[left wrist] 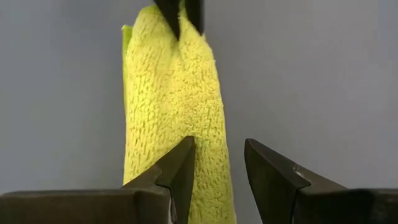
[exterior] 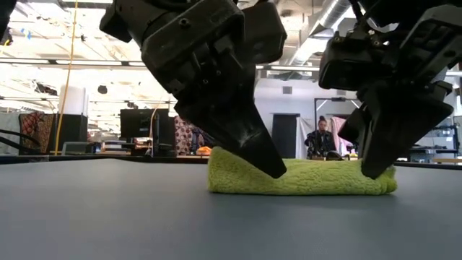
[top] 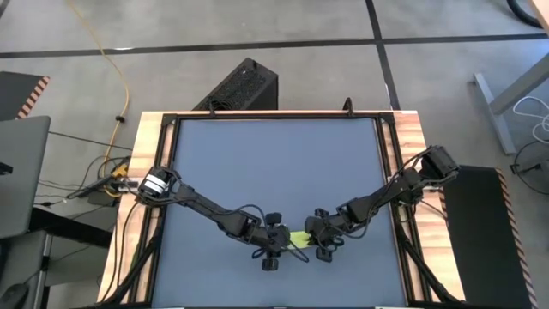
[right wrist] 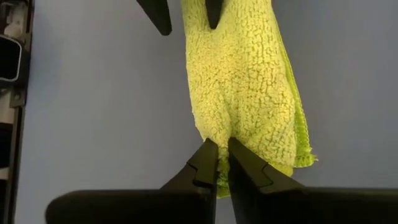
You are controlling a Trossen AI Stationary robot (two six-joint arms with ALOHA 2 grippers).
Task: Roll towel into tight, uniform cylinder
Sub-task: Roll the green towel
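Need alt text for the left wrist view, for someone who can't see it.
A lime towel, rolled into a long narrow bundle, lies on the blue-grey mat. The left end effector stands open at its near end, one finger on the cloth; the right end effector meets the far end.

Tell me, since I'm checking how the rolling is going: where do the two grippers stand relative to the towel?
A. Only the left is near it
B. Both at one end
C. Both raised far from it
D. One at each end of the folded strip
D: the left gripper and right gripper stand at opposite ends of the towel lying on the mat.
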